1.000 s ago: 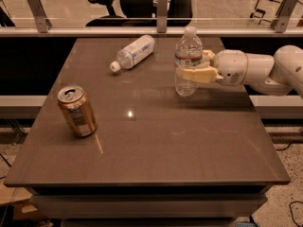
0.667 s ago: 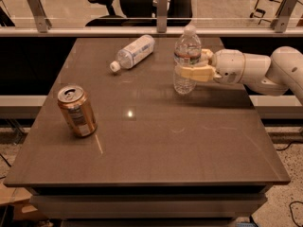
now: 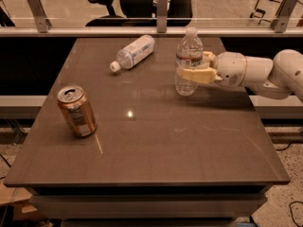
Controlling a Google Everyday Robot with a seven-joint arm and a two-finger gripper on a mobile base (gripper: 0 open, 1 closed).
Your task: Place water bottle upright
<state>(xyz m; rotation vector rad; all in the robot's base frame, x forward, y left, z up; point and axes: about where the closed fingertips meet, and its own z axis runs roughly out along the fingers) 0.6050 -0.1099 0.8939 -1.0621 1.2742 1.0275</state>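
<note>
The water bottle (image 3: 188,60) is a clear ribbed bottle with a white cap and a narrow red-and-dark band. It stands upright at the back right of the table, its base on or just above the surface. My gripper (image 3: 195,73) reaches in from the right on a white arm (image 3: 265,72). Its tan fingers (image 3: 198,75) are closed around the bottle's lower middle, just below the band.
A second clear bottle with a wide white wrap label (image 3: 134,52) lies on its side at the back centre, cap toward the left front. A copper-coloured drink can (image 3: 76,111) stands at the left. The brown table (image 3: 156,145) ends near a railing (image 3: 151,31) behind.
The gripper and the held bottle have barely moved. The lying bottle and the can have not moved.
</note>
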